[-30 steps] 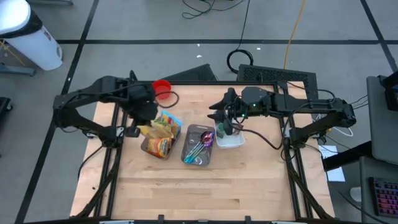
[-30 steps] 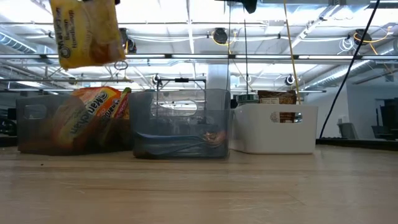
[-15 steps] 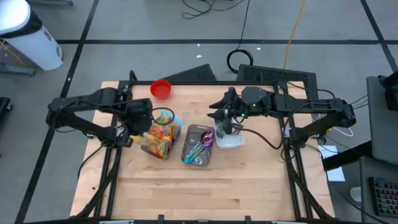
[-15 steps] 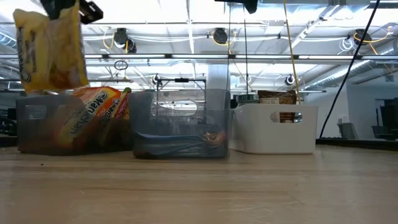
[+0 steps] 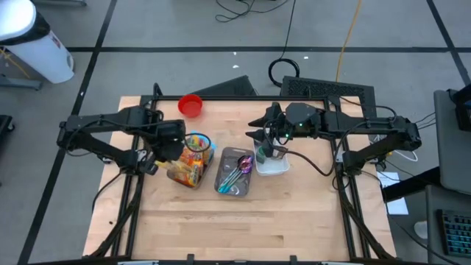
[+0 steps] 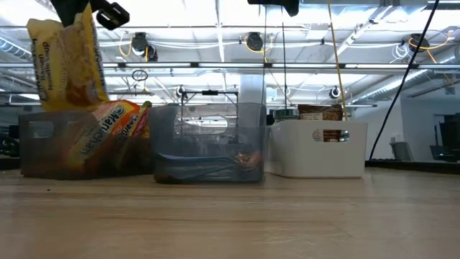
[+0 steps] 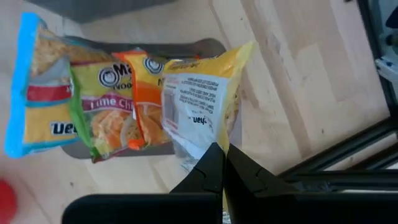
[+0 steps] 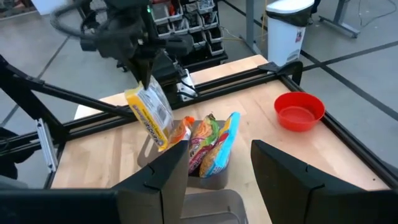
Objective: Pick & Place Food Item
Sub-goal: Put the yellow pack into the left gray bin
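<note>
The left gripper [image 7: 217, 163] has its two dark fingers pressed together on the upper edge of a yellow instant-noodle packet [image 7: 202, 102], pinching it so that the packet hangs clear of the table. In the low view that packet [image 6: 66, 63] dangles from the gripper [image 6: 85, 10] with its bottom edge just above the rim of the smoky clear bin [image 6: 83, 144]. Seen from above, the left gripper [image 5: 171, 140] sits at about nine o'clock from the table's middle, over the left end of the bin [image 5: 188, 173].

Inside that bin stand more noodle packets [image 7: 109, 102], orange, green and blue-edged, upright and leaning on one another. At three o'clock from it lies a second clear bin [image 5: 235, 171] holding coloured cutlery [image 5: 241, 168], and beyond that, again at three o'clock, a white bin [image 5: 272, 165]. A red bowl [image 5: 190, 105] rests near the table's far edge, at twelve o'clock from the noodle bin.

The right gripper [image 8: 217, 165] hovers over the white bin with its fingers spread apart and nothing between them.
</note>
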